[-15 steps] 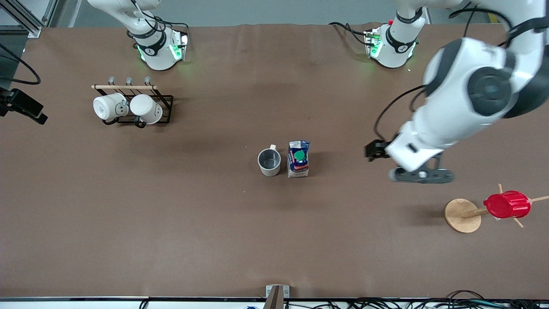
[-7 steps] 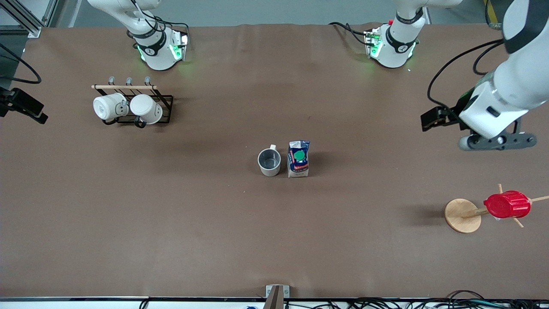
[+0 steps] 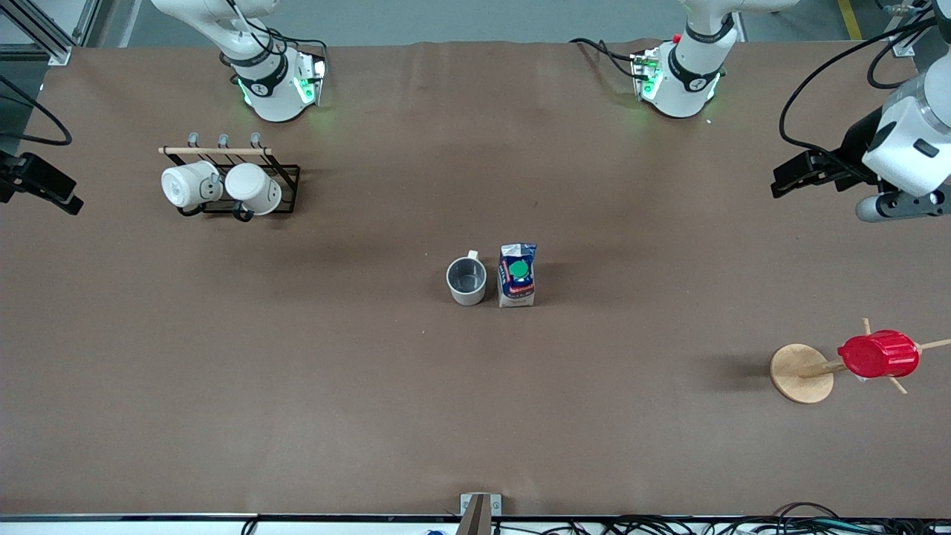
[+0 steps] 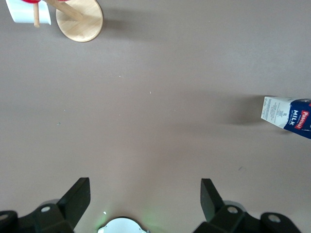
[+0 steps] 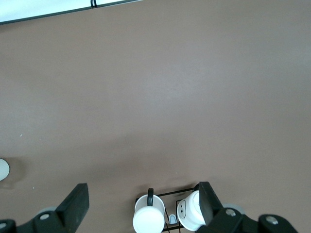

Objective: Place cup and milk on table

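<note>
Mug [image 3: 466, 281] and milk carton [image 3: 517, 276] upright mid-frame on bench [image 3: 371, 386]. Left hand [image 4: 144, 204] and right hand [image 5: 143, 204] spread wide, empty. Could tip if bumped.

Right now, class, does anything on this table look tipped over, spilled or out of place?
Nothing stands out. The cup and milk stand upright side by side on the table, nothing spilled. The left gripper is open over the table, and the right gripper open above the mug rack.
</note>
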### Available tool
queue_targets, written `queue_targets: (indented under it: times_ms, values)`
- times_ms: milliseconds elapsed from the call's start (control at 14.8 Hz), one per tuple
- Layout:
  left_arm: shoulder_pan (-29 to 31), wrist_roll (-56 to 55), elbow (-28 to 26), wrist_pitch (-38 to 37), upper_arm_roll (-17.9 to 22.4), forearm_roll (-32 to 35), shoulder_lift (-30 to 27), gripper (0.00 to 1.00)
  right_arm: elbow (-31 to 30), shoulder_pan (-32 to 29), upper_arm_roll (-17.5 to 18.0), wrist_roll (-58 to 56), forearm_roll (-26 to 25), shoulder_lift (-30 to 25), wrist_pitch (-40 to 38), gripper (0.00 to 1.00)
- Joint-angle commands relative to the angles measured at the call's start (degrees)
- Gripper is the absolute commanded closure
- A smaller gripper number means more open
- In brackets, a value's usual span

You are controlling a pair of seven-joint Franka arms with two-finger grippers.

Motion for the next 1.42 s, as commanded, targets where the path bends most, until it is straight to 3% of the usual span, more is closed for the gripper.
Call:
queue_targets:
  times_ms: [0,338,676,947,1353]
  values:
    - [-0.36,0.60,-12.52,6.34,0.23,-0.81,-9.69,0.00,0.36,-1.09,0.57,-0.79,1.25,0.16,-0.40,0.00]
    - [-0.28,0.60,-10.09,6.79,0.40,-0.28,-6.73,0.00,0.36,-1.09,0.57,-0.87,1.25,0.16,-0.40,0.00]
    - [-0.28,0.43,3.87,6.62,1.90,-0.10,5.05,0.00,0.36,-1.18,0.48,-0.87,1.25,0.16,-0.40,0.00]
    - [-1.07,4.91,5.21,6.53,1.46,5.08,5.33,0.00,0.36,-1.18,0.48,-0.87,1.25,0.16,-0.40,0.00]
    - [-0.72,4.12,5.04,6.18,1.54,2.27,4.80,0.00,0.36,-1.27,0.48,-2.01,1.25,0.16,-0.40,0.00]
